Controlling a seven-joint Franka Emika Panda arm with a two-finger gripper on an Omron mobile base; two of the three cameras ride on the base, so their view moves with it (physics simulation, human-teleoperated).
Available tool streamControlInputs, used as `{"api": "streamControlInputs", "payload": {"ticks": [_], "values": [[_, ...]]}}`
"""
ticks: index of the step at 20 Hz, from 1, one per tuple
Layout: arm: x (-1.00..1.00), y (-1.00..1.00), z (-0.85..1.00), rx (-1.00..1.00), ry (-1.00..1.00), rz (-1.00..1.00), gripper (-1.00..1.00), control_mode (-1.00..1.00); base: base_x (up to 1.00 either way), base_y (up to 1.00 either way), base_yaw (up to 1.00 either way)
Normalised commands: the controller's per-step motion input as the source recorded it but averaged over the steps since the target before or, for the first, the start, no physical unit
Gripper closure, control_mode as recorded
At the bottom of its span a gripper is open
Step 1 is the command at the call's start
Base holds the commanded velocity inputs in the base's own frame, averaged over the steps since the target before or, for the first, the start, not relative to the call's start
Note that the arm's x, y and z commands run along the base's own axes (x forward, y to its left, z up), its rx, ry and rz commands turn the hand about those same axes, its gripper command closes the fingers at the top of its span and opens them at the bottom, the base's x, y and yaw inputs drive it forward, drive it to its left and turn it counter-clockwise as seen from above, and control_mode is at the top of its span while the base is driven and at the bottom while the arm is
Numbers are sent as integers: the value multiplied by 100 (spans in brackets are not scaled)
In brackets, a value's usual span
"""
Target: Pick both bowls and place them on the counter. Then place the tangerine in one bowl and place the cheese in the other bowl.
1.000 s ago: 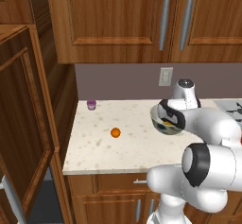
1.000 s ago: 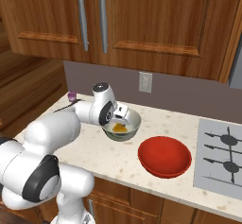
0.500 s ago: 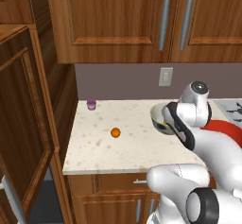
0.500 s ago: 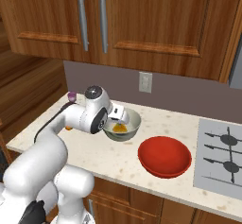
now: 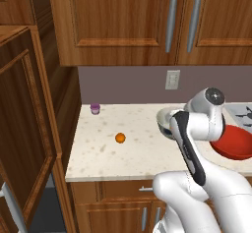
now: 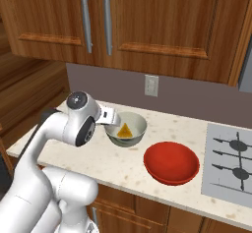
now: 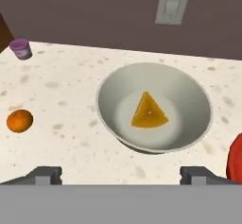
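Fingertips sit nearest in the hand view, two dark stubs spread far apart at the bottom with nothing between them, so the gripper is wide open and empty, hanging just short of the cream-grey bowl. That bowl stands upright on the speckled beige counter, and the yellow cheese wedge lies flat in the middle of its floor (one half of the filling job looks done). To one side, at the edge of the hand view, a sliver of the red bowl shows; the right base view gives it whole, upright on the counter just beside the pale bowl and next to the stovetop, with nothing in it. The tangerine rests on the bare counter on the other side of the cream-grey bowl, well apart from both bowls. Farther back, near the wall, stands the small purple cup, and well off to its side, on the wall, is the outlet. Judging by this, both bowls are placed and the cheese is delivered; what is left is to fetch the tangerine and drop it in the red bowl.
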Motion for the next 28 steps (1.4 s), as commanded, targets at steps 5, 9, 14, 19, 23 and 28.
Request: {"api": "streamControlInputs", "payload": {"ticks": [5,9,14,19,23,28], "values": [[-46,44,42,0,0,9,-100,-100,0,0,0],[-38,48,45,0,6,5,-100,-100,0,0,0],[-42,60,17,-2,0,2,-100,-100,0,0,0],[-30,76,-8,-3,0,0,-100,-100,0,0,0],[-3,67,-17,0,0,0,-100,-100,0,0,0],[6,58,-31,0,2,0,-100,-100,0,0,0]]}}
